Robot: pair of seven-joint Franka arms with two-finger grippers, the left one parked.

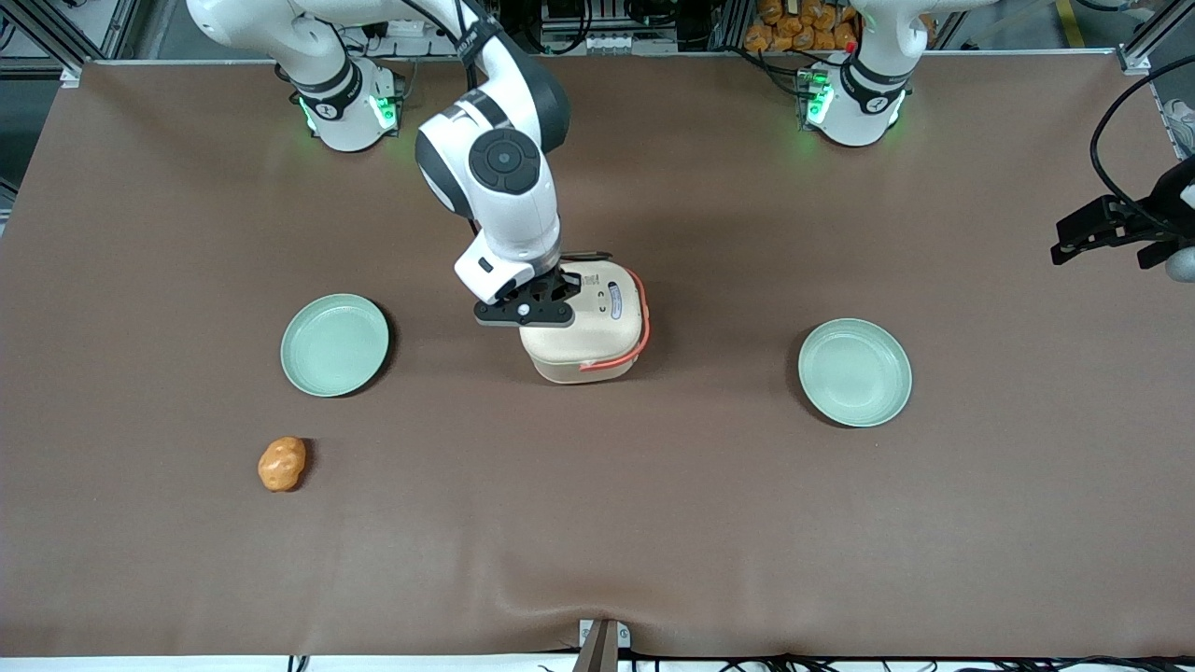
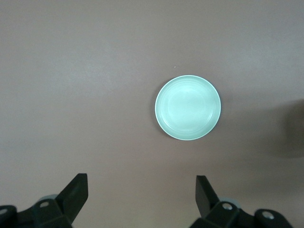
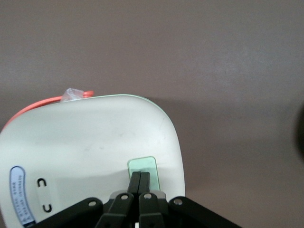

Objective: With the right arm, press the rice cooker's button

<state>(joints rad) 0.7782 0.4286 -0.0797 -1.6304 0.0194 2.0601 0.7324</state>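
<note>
The cream rice cooker (image 1: 593,336) with its orange-red handle (image 1: 640,317) stands mid-table, lid closed. In the right wrist view its lid (image 3: 85,142) carries the pale green button (image 3: 146,165) near one edge. My right arm (image 1: 499,177) reaches down over the cooker. Its black gripper (image 3: 141,176) is shut, both fingertips pressed together and resting on the button. In the front view the gripper (image 1: 537,303) covers the button, on the lid's edge toward the working arm's end.
One mint-green plate (image 1: 334,343) lies beside the cooker toward the working arm's end, another mint-green plate (image 1: 854,371) toward the parked arm's end. An orange lumpy object (image 1: 282,463) lies nearer the front camera than the first plate.
</note>
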